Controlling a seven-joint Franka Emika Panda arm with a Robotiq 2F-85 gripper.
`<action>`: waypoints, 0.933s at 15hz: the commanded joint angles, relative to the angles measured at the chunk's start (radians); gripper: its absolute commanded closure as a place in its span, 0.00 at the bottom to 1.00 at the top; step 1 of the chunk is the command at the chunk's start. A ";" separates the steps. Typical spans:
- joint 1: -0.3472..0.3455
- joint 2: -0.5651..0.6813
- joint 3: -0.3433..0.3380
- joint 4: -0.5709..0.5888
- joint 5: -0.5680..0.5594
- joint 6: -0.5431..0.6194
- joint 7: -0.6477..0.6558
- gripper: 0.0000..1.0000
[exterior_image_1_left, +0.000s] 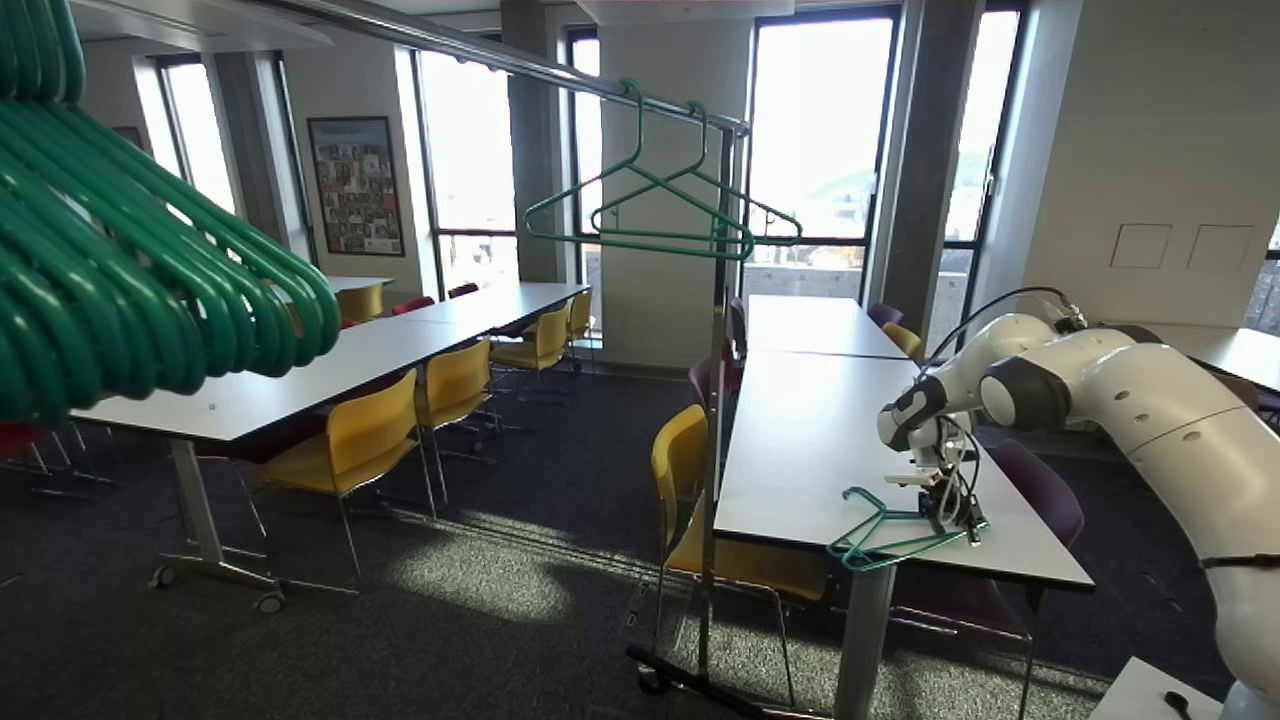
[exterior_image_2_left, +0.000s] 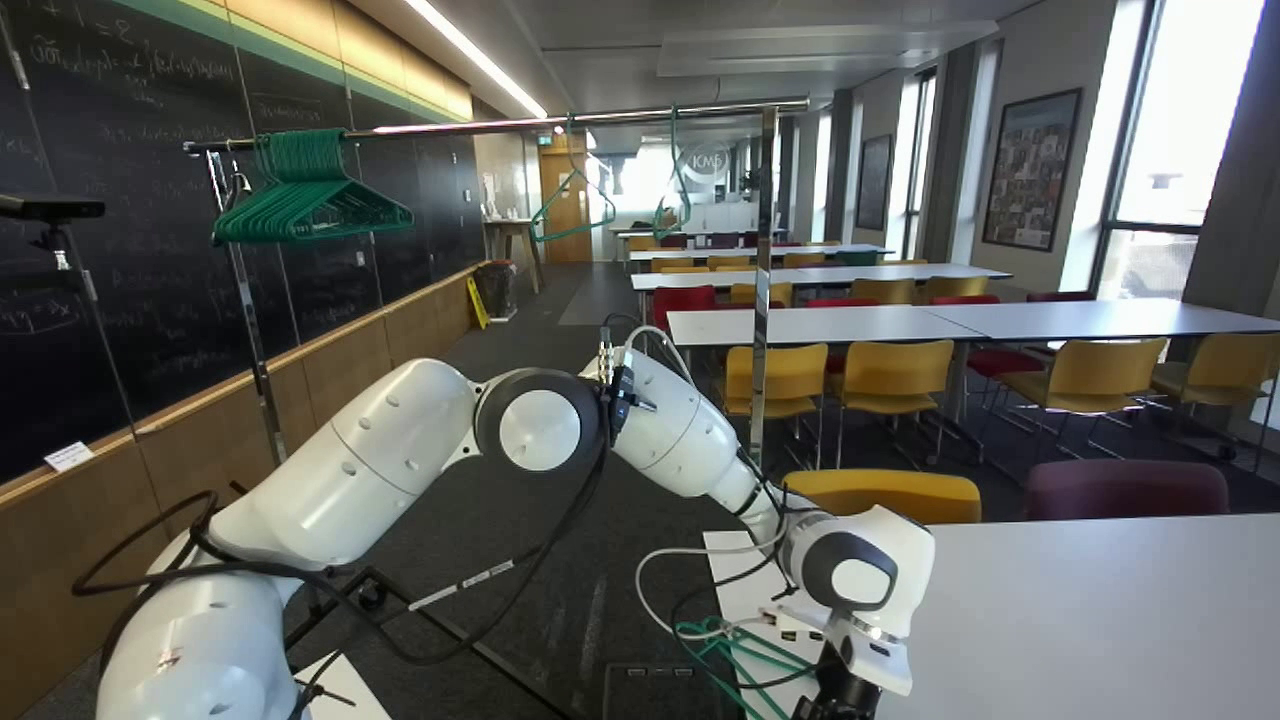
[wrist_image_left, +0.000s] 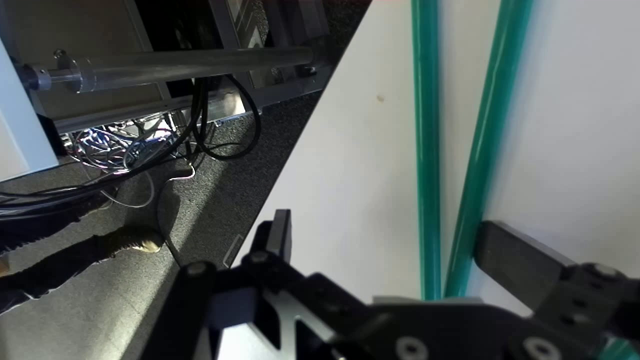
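Green hanger (wrist_image_left: 429, 150) lies on the white surface (exterior_image_1_left: 800, 450), close to its end; hook (exterior_image_1_left: 853, 492) lies away from the tool (wrist_image_left: 384, 227), one corner apparently overhanging the edge in an exterior view.

Tool: fingers (wrist_image_left: 279, 237) spread wide, nothing clamped. Wrist view: two bars pass through the gap between them, long axis roughly crosswise to the line joining the fingertips, converging towards the base of the tool. Key relation: bars sit off-centre, well apart from the finger on the left of that view, right up against the pad (wrist_image_left: 515, 265) on the right. Contact there likely; cannot confirm, may be mere overlap. Both bars probably one hanger; the join is hidden.

Single arm (exterior_image_1_left: 1150, 400), reaching down onto the hanger from above.

Further out: yellow chair (exterior_image_1_left: 680, 460) beside the surface. Metal rack (exterior_image_2_left: 460, 126) nearby, bearing a packed bunch of hangers (exterior_image_2_left: 300, 200) at one end, two spaced hangers (exterior_image_1_left: 640, 246) near the other. Blackboard (exterior_image_2_left: 150, 190) along one wall; beyond, further tables (exterior_image_2_left: 820, 322).
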 joint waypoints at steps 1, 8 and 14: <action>-0.014 -0.025 0.017 0.002 -0.011 -0.068 -0.003 0.00; -0.016 -0.024 0.023 0.008 -0.010 -0.117 -0.010 0.00; -0.014 -0.024 0.022 0.016 -0.008 -0.131 -0.001 0.00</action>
